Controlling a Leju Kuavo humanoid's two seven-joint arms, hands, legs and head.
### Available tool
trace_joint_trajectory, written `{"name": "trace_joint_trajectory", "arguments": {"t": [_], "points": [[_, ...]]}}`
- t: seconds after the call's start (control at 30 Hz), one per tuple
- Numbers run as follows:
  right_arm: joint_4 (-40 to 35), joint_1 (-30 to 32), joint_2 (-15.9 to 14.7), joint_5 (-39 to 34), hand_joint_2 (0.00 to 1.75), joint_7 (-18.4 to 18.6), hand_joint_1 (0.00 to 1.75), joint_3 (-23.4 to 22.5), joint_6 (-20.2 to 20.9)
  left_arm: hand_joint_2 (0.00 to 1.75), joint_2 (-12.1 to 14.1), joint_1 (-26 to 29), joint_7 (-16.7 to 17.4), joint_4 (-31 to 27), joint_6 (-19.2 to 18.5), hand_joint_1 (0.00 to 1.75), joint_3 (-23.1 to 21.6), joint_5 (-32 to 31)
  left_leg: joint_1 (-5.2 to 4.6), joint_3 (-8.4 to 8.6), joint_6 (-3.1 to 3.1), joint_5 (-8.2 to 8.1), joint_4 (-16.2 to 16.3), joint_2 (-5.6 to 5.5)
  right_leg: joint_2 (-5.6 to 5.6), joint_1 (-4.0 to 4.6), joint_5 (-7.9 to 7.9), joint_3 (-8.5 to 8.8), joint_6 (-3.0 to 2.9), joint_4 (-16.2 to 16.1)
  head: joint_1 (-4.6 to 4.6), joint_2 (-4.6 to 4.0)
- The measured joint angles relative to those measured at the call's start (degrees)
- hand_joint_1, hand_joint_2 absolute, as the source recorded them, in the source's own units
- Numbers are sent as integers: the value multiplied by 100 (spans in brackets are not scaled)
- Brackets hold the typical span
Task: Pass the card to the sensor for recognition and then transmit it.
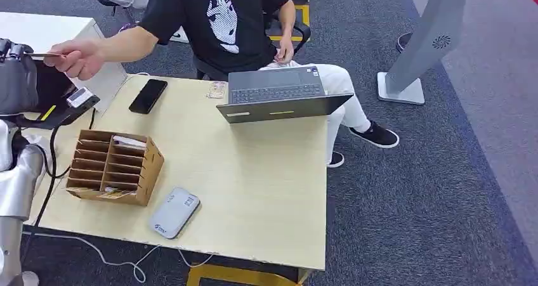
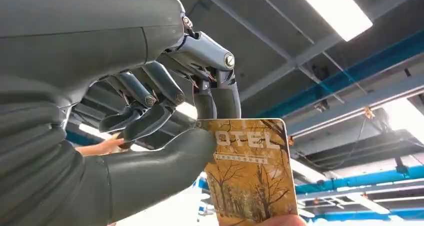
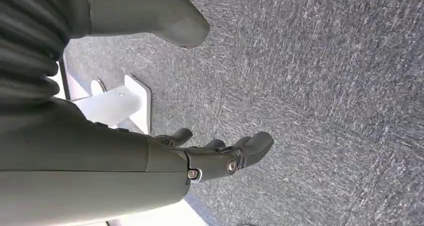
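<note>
At the upper left of the head view, the left hand [image 2: 165,110] pinches the yellow hotel card [image 2: 250,171] between thumb and fingers, while a person's hand [image 1: 79,56] grips its far end. The right hand [image 3: 220,153] hangs over grey carpet [image 3: 325,85], fingers loosely spread, holding nothing. A card reader [image 1: 174,212] lies on the tabletop [image 1: 254,172], lower centre-left.

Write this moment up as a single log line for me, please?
phase: card handover | left hand: pinches card | person's hand: holds card's other end | right hand: empty, hanging over carpet | sensor: on table
</note>
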Motion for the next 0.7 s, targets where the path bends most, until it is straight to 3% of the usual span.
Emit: {"name": "trace_joint_trajectory", "arguments": {"t": [0.2,0.23,0.27,0.5,0.57,0.7], "points": [[0,0,0,0,175,-2,0,0,0,175,-72,-44,-9,157,0,175,-2,18,0,-1,0,0,0,2,2,0,0,-1,0,0,0,0],[0,0,0,0,175,-2,0,0,0,175,-76,-45,-22,173,0,157,-2,35,0,-1,0,0,0,4,4,0,0,-1,0,0,-2,0],[0,0,0,0,175,-2,0,2,0,175,-87,-45,-50,186,0,0,-2,72,0,0,0,-1,0,6,6,0,0,-2,0,0,-2,0],[0,-3,2,20,175,-2,0,2,-63,175,-232,-19,-317,269,2,0,0,512,0,-1,0,-1,0,1,1,0,0,0,0,0,-2,0],[0,-3,2,20,175,-2,0,2,-70,175,-341,54,-527,238,2,0,29,822,-1,-1,0,-1,0,0,1,0,0,0,0,0,-2,0],[0,-5,9,55,175,-24,0,2,-85,175,-818,265,-1283,-99,7,0,306,1379,-3,-2,1,0,2,-10,-8,-1,1,5,2,0,0,0]]}}
